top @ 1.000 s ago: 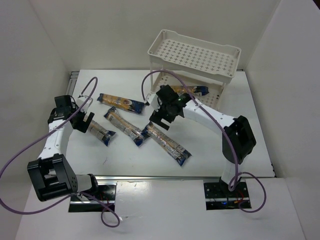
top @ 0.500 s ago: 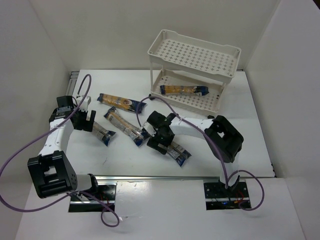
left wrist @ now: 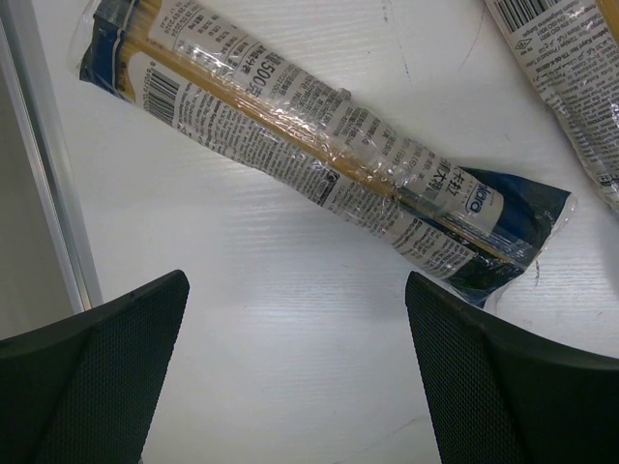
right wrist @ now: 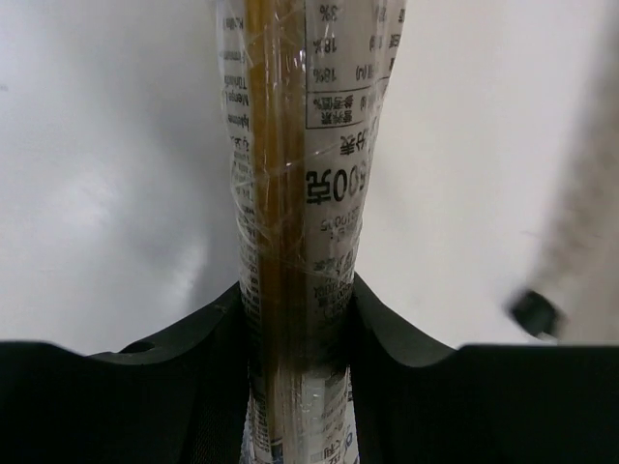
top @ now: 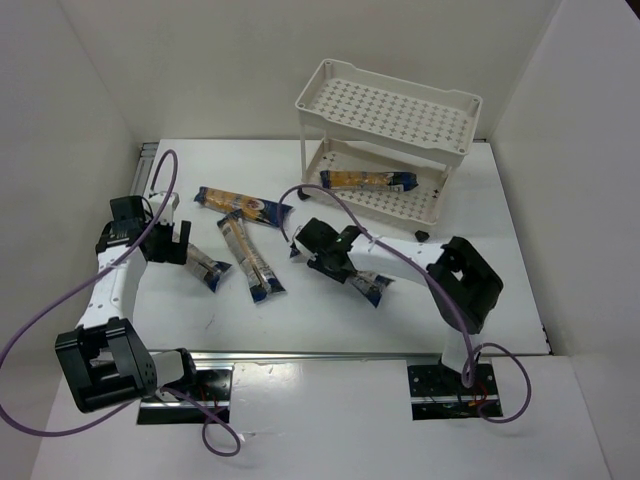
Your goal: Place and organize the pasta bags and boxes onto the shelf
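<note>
The cream shelf [top: 385, 140] stands at the back right, with one spaghetti packet [top: 368, 181] lying on its lower tray. Three more packets lie on the table: one at the back [top: 243, 203], one in the middle [top: 250, 255], one at the left [top: 205, 268]. My right gripper [top: 325, 255] is shut on another packet [top: 368, 285]; in the right wrist view that packet [right wrist: 300, 193] runs straight up between the pads of the gripper [right wrist: 298, 300]. My left gripper [left wrist: 295, 290] is open just short of the left packet [left wrist: 319, 159], nothing between its fingers [left wrist: 513, 387].
A metal rail [left wrist: 48, 193] marks the table's left edge, close to the left gripper. The end of the middle packet [left wrist: 571, 68] shows at the upper right of the left wrist view. A dark shelf wheel [top: 422, 235] sits just behind the right arm. White walls enclose the table.
The right gripper came down to a packet on the table and shut on it, swinging it rightward. The middle packet turned more upright. The left arm barely shifted.
</note>
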{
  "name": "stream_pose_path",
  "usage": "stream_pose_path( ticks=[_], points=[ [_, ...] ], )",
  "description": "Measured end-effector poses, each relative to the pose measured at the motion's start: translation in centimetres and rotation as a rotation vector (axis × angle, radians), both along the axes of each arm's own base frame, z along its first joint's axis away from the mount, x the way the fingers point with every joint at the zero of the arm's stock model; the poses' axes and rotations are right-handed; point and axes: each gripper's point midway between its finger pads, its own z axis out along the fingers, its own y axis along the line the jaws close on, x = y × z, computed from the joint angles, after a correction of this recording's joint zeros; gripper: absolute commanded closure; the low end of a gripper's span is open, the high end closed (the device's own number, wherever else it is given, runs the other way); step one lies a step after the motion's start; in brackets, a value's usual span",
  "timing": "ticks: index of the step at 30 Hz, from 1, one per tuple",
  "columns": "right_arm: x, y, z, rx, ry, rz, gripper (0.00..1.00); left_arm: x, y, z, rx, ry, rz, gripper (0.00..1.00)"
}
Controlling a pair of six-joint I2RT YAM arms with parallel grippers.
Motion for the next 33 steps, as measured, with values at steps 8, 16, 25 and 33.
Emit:
stream_pose_path(
  ticks=[8,16,25,33],
  points=[
    [6.3,-2.9,8.7,-0.158,-0.39,0.052,1.0,-0.3,0.4,0.1,0.028,0.002,0.003,0.0],
    [16.1,-7.9,13.8,-0.254,-0.649,0.0,1.0,-0.4,0.8,0.4,0.06,-0.004,-0.003,0.0],
    [22.0,-11.5,10.1,-0.397,-0.657,0.02,0.96,-0.3,1.0,0.4,0.068,-0.005,0.0,0.0],
    [24.8,-10.7,9.9,-0.4,-0.677,0.05,0.08,-0.2,1.2,0.5,0.085,-0.008,-0.013,0.0]
  ],
)
